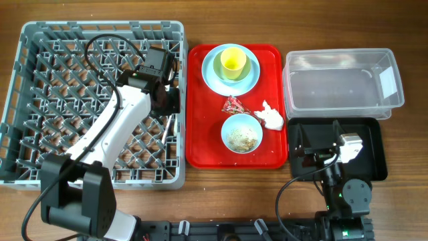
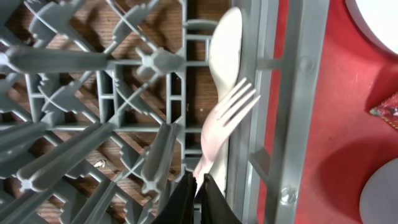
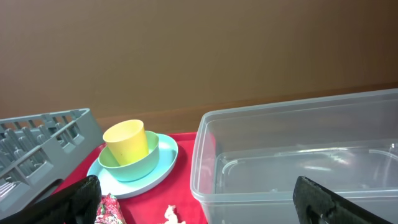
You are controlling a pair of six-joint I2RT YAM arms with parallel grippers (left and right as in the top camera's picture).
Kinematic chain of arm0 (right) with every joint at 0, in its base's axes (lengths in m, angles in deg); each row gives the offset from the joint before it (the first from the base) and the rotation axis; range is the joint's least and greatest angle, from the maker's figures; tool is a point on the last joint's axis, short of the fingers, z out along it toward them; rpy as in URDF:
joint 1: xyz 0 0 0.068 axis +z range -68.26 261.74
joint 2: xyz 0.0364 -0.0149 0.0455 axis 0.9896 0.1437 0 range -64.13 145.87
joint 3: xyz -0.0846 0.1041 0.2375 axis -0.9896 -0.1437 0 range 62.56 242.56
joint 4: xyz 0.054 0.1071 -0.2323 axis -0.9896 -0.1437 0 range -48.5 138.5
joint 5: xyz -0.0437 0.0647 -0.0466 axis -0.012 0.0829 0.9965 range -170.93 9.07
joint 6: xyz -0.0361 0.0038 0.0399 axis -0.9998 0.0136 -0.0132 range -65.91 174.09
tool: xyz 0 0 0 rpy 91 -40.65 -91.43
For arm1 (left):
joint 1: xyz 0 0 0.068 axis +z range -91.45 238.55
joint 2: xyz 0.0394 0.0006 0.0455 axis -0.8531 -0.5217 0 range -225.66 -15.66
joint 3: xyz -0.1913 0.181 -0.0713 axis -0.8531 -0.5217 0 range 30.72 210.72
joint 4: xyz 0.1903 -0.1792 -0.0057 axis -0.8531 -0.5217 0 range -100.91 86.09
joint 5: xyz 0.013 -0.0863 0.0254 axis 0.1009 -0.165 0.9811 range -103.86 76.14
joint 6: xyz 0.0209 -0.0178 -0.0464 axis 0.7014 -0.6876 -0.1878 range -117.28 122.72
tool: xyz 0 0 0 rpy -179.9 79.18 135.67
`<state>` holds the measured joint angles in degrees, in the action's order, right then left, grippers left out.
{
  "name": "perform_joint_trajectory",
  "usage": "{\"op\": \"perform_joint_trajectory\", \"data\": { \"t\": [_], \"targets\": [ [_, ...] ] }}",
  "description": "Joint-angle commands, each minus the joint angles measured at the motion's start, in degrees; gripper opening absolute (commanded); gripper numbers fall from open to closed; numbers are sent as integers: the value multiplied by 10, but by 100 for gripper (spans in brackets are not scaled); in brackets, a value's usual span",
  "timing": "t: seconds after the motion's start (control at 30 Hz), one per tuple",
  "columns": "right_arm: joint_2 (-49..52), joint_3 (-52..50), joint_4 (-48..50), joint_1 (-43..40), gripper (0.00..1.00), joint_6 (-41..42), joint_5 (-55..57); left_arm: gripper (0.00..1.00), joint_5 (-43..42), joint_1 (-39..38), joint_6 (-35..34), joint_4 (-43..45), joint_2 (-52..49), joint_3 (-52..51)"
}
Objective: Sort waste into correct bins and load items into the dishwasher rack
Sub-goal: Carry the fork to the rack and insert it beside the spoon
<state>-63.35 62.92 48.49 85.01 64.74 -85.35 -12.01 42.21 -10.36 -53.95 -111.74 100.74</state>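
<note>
No words or numbers can be read anywhere. The clear tub (image 1: 341, 60) has a white label (image 1: 386, 79) on its right end, but it is too small to make out any writing on it. The shiny red wrapper (image 1: 233, 104) may have print on it, but it is too small and crumpled to read.
</note>
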Motion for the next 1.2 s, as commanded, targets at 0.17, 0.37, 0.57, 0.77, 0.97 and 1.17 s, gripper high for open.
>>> {"op": "perform_joint_trajectory", "data": {
  "t": [0.17,0.37,0.57,0.77,0.97,1.17],
  "targets": [
    [-3,-1,2,1,100,0,6,33,6,1,-15,9,-4,-8],
    [-3,-1,2,1,100,0,6,29,8,1,-15,57,-4,-48],
    [-3,-1,2,1,100,0,6,21,8,1,-15,87,-4,-65],
    [-3,-1,2,1,100,0,6,9,8,1,-15,88,-4,-65],
    [-3,-1,2,1,100,0,6,5,8,1,-15,95,-4,-65],
    [-3,-1,2,1,100,0,6,4,8,1,-15,112,-4,-65]
  ]
}}
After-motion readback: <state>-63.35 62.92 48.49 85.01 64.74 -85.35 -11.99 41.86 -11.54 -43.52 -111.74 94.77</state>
